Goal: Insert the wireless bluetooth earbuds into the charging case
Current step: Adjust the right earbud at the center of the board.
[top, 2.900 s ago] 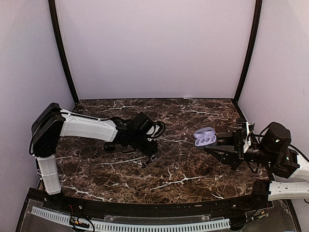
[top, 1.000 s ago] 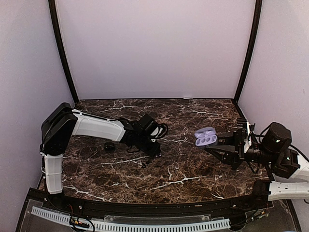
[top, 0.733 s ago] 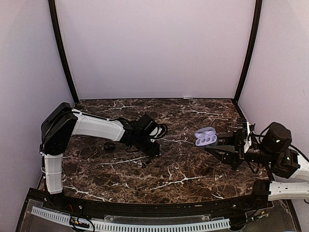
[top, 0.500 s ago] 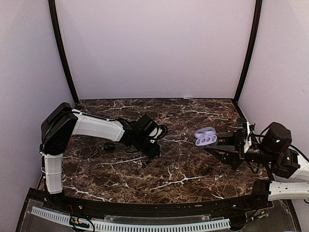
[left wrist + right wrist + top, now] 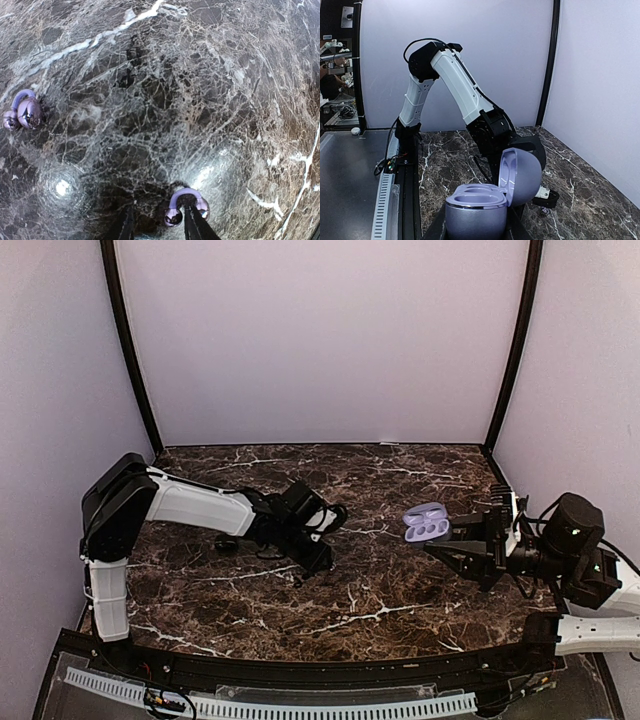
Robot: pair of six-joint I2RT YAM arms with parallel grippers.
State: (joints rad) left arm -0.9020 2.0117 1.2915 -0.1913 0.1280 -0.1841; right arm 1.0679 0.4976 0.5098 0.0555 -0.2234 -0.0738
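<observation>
In the left wrist view a pale purple earbud [image 5: 187,206], an arch with two shiny bulbs, lies on the marble at the tip of my left gripper's right finger [image 5: 196,227]. The finger tip sits inside the arch, and one bulb lies in the gap between the jaws. My left gripper [image 5: 158,207] is open, low over the table [image 5: 318,558]. Another purple earbud [image 5: 22,111] lies apart to the left. My right gripper [image 5: 476,226] is shut on the purple charging case [image 5: 477,210] [image 5: 425,523], held above the table with its lid [image 5: 522,175] up and both wells empty.
The dark marble table [image 5: 380,590] is walled by pale panels with black corner posts [image 5: 512,350]. A small dark thing [image 5: 222,543] lies beside the left forearm. The left arm [image 5: 460,90] arches across the right wrist view behind the case.
The left arm has shifted slightly over the marble and its jaws have opened a little. The right arm and the case have stayed still.
</observation>
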